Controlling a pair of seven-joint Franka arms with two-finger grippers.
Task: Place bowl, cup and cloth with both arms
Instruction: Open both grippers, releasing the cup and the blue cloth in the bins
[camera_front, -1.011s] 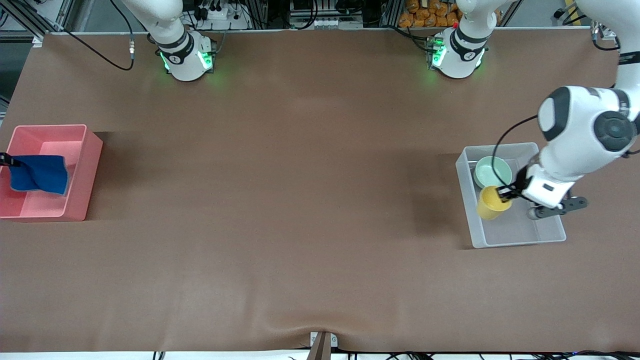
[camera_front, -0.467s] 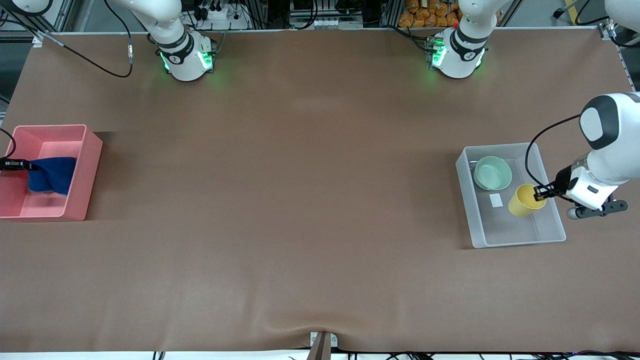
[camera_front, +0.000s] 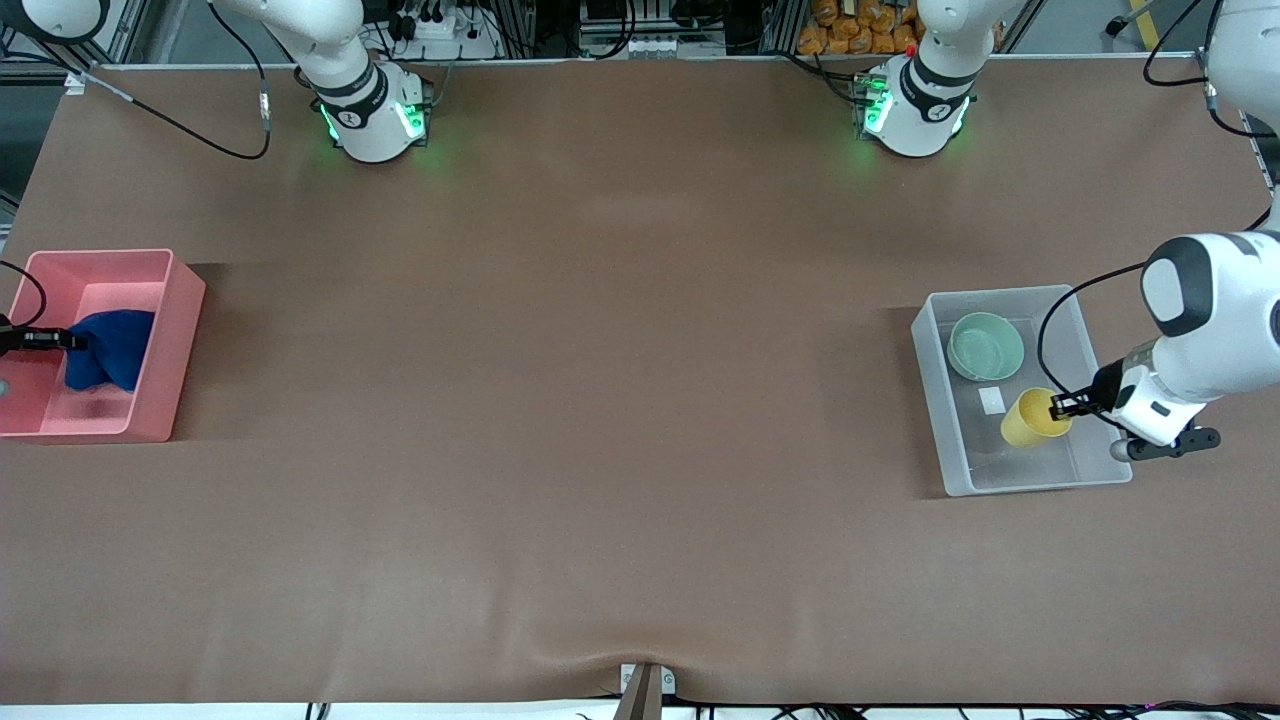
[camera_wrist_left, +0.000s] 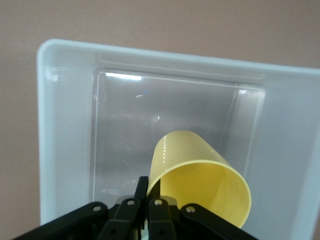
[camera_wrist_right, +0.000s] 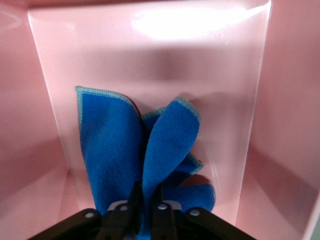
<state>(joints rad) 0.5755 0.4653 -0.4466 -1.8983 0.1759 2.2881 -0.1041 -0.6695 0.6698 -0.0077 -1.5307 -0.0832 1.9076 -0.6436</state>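
Yellow and thin-walled, the cup (camera_front: 1027, 420) hangs tilted in the clear tub (camera_front: 1000, 478) at the left arm's end of the desk (camera_front: 600, 400), nearer the front camera than the mint bowl (camera_front: 986, 346) that sits in the same tub. The left gripper (camera_front: 1066, 404) has its fingers pinched on the cup's rim. At the right arm's end, the blue cloth (camera_front: 108, 350) droops into the pink bin (camera_front: 160, 360), caught at one edge by the right gripper (camera_front: 60, 341).

From the left wrist, the cup (camera_wrist_left: 200, 177) looks light, smooth and a little slippery; a rim pinch holds it but lets it swing, so I would set it down gently. The bowl, by its look rigid and shallow, is also best taken by its rim.

From the right wrist, the cloth (camera_wrist_right: 140, 155) is soft and limp, folding on itself against the bin's floor. The right gripper (camera_wrist_right: 141, 210) keeps its fingers narrow, with a fold of cloth between them. Any bunched fold gives a sure hold; it cannot break.
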